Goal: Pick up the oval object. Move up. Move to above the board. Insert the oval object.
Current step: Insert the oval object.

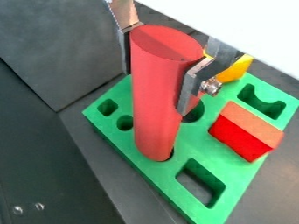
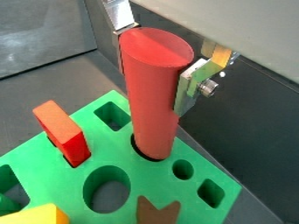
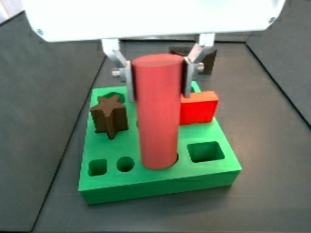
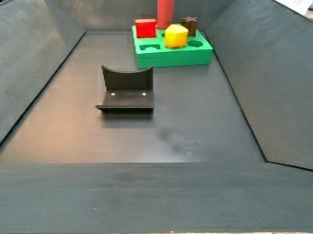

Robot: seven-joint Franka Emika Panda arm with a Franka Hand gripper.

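The oval object [image 1: 156, 92], a tall salmon-red rod, stands upright with its lower end just over a hole of the green board [image 1: 162, 175]. It shows the same way in both wrist views [image 2: 152, 96] and in a side view [image 3: 155, 114]. My gripper [image 1: 158, 66] straddles the rod near its top, one silver finger [image 1: 191, 83] pressed flat on each side, shut on it. The gripper [image 3: 155, 65] also shows from the side, directly above the board [image 3: 158, 179]. In the far side view the rod [image 4: 163, 11] is over the board [image 4: 171, 57] and the gripper is cut off.
A red cube [image 1: 247, 129], a yellow block [image 1: 237, 66] and a brown star piece [image 3: 109, 114] sit in other holes of the board. The fixture [image 4: 124, 90] stands on the dark floor apart from the board. Dark sloping walls enclose the floor.
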